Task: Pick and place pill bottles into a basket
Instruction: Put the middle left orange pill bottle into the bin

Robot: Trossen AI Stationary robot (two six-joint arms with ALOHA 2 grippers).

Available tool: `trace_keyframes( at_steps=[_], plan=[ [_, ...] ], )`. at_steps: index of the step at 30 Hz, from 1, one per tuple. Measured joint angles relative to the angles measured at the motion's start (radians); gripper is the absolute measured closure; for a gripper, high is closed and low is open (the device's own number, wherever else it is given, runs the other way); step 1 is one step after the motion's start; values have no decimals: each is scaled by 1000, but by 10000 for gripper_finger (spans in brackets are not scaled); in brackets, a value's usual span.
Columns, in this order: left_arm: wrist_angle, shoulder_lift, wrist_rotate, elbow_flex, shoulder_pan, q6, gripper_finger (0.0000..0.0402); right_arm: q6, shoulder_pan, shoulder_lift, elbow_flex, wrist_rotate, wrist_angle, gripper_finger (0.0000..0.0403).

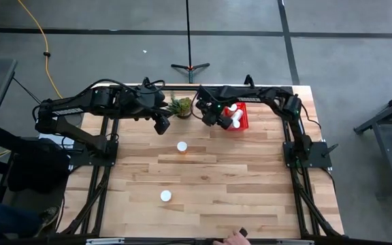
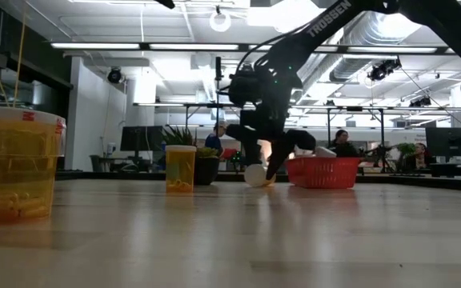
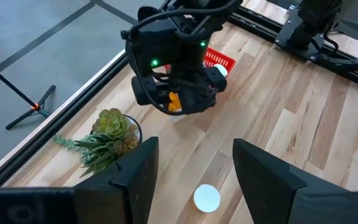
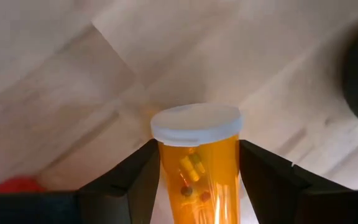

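My right gripper [image 1: 213, 121] is shut on an orange pill bottle with a white cap [image 4: 196, 124], just left of the red basket [image 1: 242, 121]. The low view shows this bottle's cap [image 2: 254, 174] low, near the table. The basket holds at least two white-capped bottles [image 1: 235, 117]. Two more bottles stand upright on the table, one at mid-table [image 1: 182, 146] and one nearer the front [image 1: 165, 196]. My left gripper [image 1: 162, 126] is open and empty above the table, just left of and beyond the mid-table bottle [image 3: 206, 198]. My right gripper pinches the bottle's orange body [image 4: 197, 174] between its two fingers, one on each side. The bottle lies along the fingers, with its white cap sticking out past the fingertips toward the table. The gripper points steeply down. Whether the cap touches the table I cannot tell.
A small green potted plant [image 1: 180, 107] stands at the far edge between the two grippers. A person's hand [image 1: 237, 237] shows at the table's near edge. Bare wood lies across the middle and near right of the table.
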Motion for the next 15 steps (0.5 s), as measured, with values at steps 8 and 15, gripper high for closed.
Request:
trace_keyframes(
  at_steps=[8, 15],
  plan=[
    [0, 0, 0, 0, 0, 0, 163, 68, 29, 0, -1, -53, 20, 201],
    [0, 0, 1, 0, 0, 0, 163, 124, 35, -1, -24, -59, 35, 203]
  ],
)
